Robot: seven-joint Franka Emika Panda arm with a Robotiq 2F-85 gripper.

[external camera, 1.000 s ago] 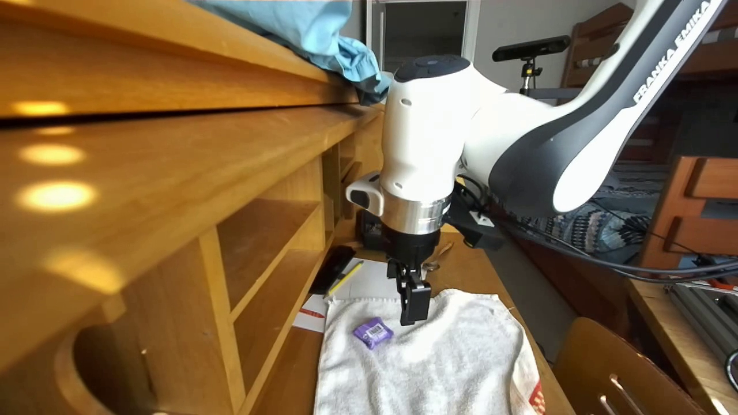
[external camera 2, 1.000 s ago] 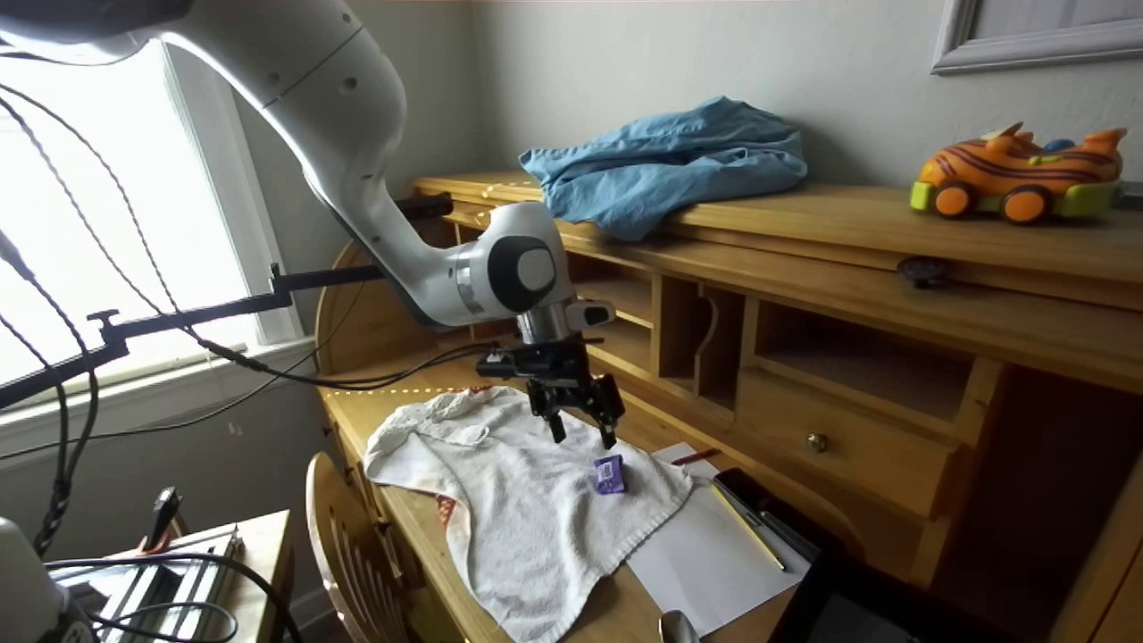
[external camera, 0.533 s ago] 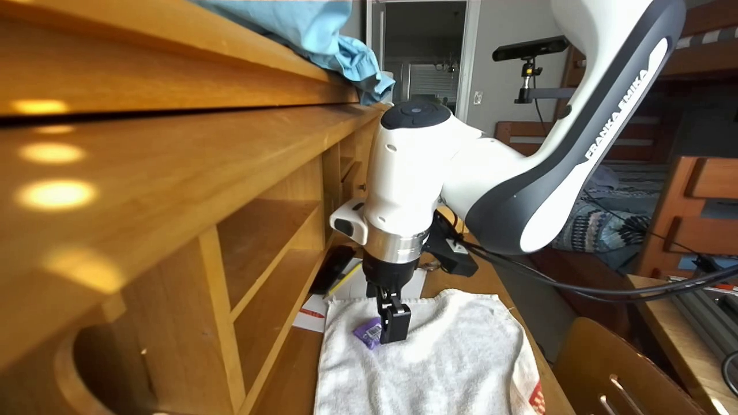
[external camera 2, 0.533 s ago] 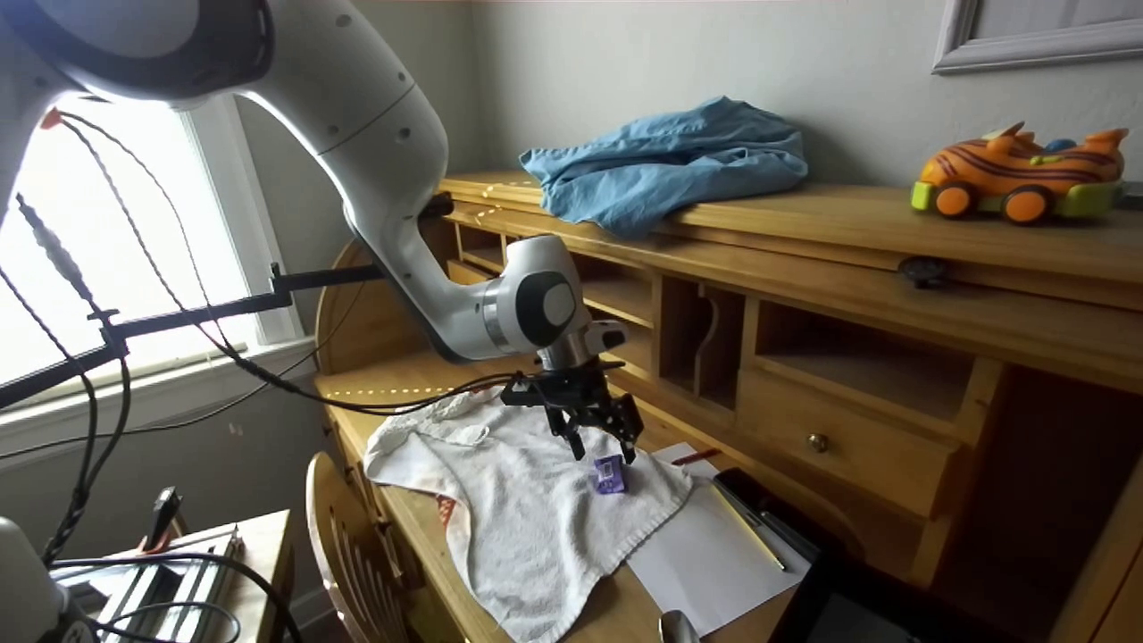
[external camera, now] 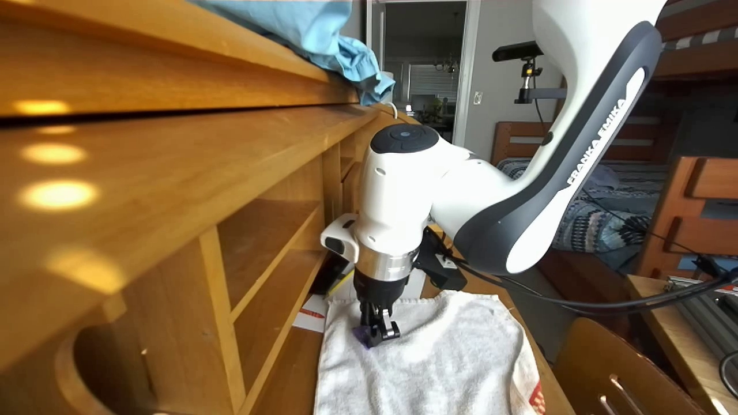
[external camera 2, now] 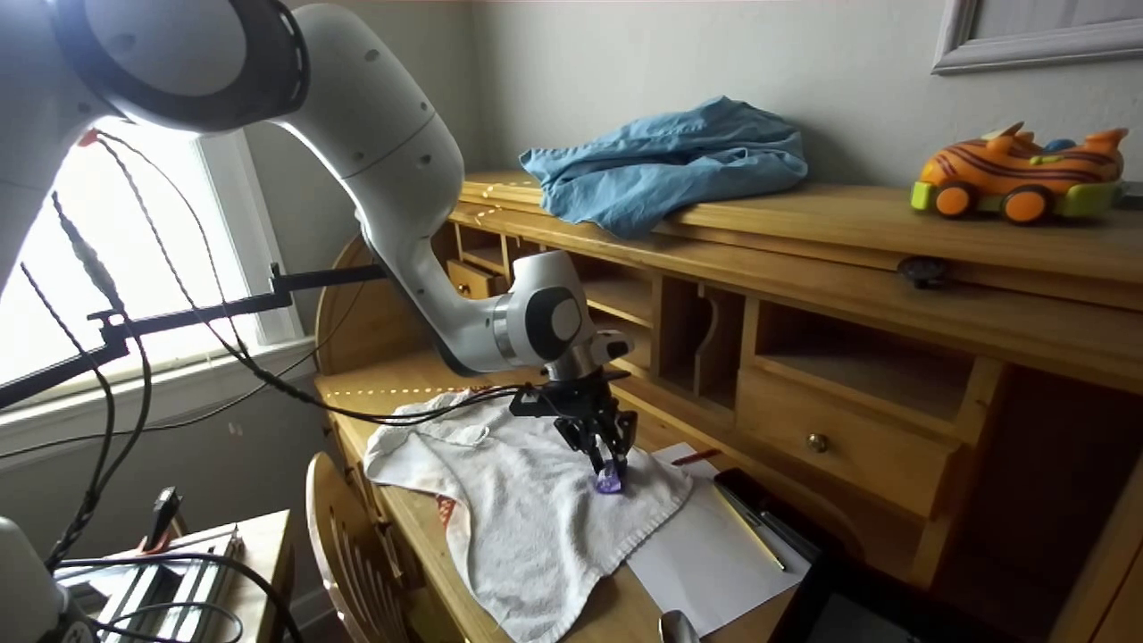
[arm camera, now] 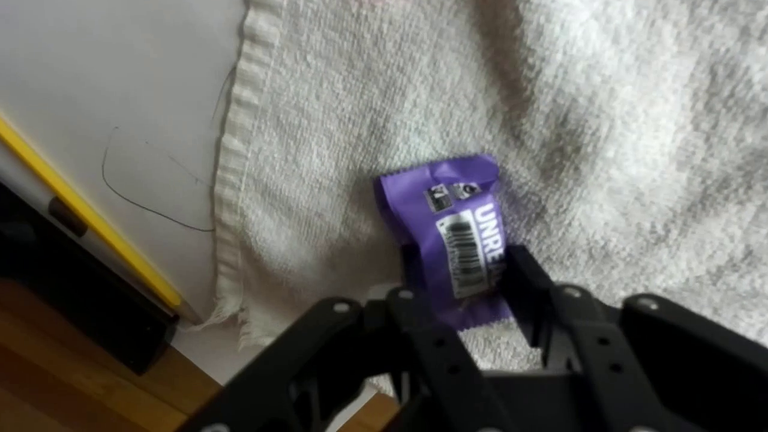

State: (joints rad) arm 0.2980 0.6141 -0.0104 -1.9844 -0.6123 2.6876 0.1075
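The small purple crinkle-wrapped packet [arm camera: 447,234], showing white lettering, a barcode and serrated ends, sits on the white terrycloth towel [arm camera: 318,138]. Your black two-fingered gripper [arm camera: 465,262] is closing on it, one finger at each side. Beyond the towel's edge, you see a long yellow pencil [arm camera: 88,215] on white paper [arm camera: 168,90].

packet [arm camera: 459,240] on towel [external camera 2: 536,527] | towel on desk [external camera 2: 379,371] | pencil [external camera 2: 749,526] on paper [external camera 2: 692,572] beside towel | cloth [external camera 2: 665,165] on hutch [external camera 2: 853,205]
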